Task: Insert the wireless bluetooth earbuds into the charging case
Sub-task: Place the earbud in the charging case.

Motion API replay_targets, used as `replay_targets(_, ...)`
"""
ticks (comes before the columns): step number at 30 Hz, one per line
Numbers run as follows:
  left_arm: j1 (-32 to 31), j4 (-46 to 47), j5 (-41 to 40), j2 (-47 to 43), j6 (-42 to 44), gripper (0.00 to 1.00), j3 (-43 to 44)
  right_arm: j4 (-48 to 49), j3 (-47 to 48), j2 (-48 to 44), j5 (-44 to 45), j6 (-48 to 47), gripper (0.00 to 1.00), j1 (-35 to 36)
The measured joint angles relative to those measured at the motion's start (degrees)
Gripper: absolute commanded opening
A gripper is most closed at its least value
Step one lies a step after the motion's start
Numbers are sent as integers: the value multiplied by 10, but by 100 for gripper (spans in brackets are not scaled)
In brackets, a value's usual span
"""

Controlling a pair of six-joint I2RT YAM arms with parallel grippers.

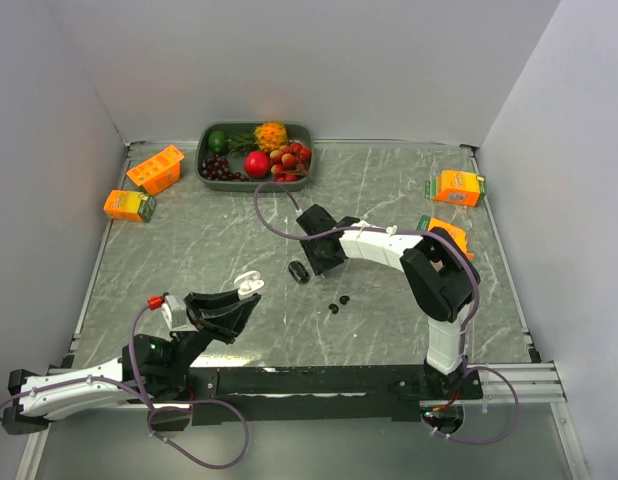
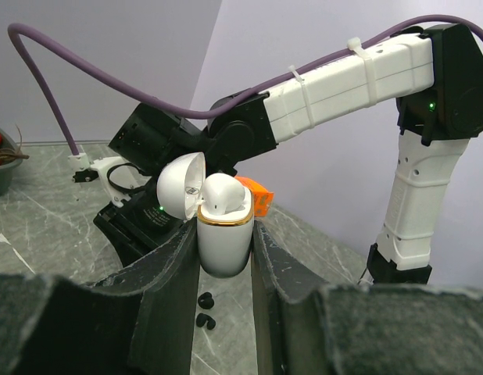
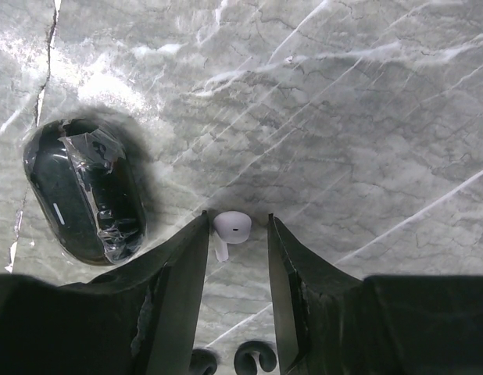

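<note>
My left gripper point(image 1: 241, 300) point(image 2: 224, 234) is shut on a white charging case point(image 1: 249, 285) point(image 2: 223, 246) and holds it upright above the table. The lid is open, and one white earbud point(image 2: 223, 194) sits in the case. My right gripper point(image 1: 324, 262) point(image 3: 237, 223) is low over the table with its jaws open. A second white earbud point(image 3: 232, 226) lies on the table between its fingertips, touching the left finger; the top view hides it. Two tiny black earbuds point(image 1: 338, 304) point(image 2: 204, 309) point(image 3: 255, 358) lie on the table nearby.
A black case wrapped in plastic point(image 1: 298, 271) point(image 3: 84, 191) lies just left of the right gripper. A grey tray point(image 1: 202, 160) of fruit stands at the back. Orange cartons sit at the left point(image 1: 155, 168) point(image 1: 129, 205) and right point(image 1: 457, 186) point(image 1: 449, 235).
</note>
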Motion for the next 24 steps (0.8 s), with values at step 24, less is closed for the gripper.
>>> replay_targets(24, 0, -2, 0, 0, -4, 1, 0, 0, 11, 7, -11, 2, 15, 0)
